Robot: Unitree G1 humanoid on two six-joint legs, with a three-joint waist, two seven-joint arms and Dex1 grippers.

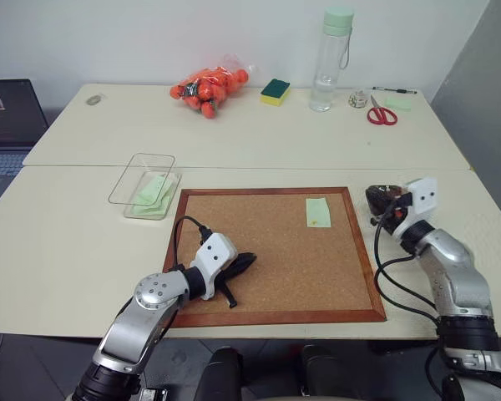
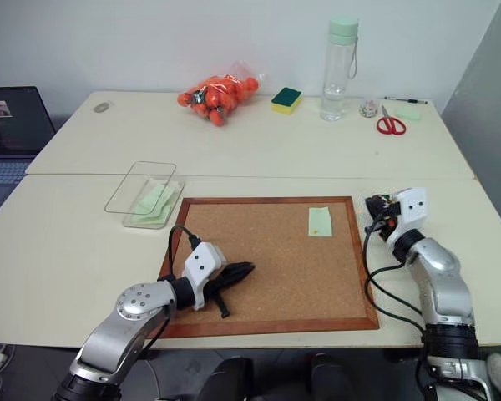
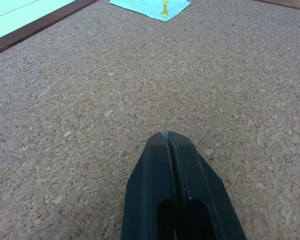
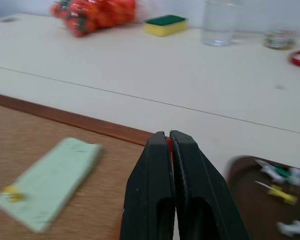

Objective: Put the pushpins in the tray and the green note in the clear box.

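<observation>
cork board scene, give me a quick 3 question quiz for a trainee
1. True or false: the green note on the cork board is pinned by a yellow pushpin.
2. Where is the tray? A) on the table off the board's right edge, by the right gripper; B) on the laptop; C) beside the bottle.
3. What lies inside the clear box?

Key: 1 true; 2 A; 3 pale green paper.
</observation>
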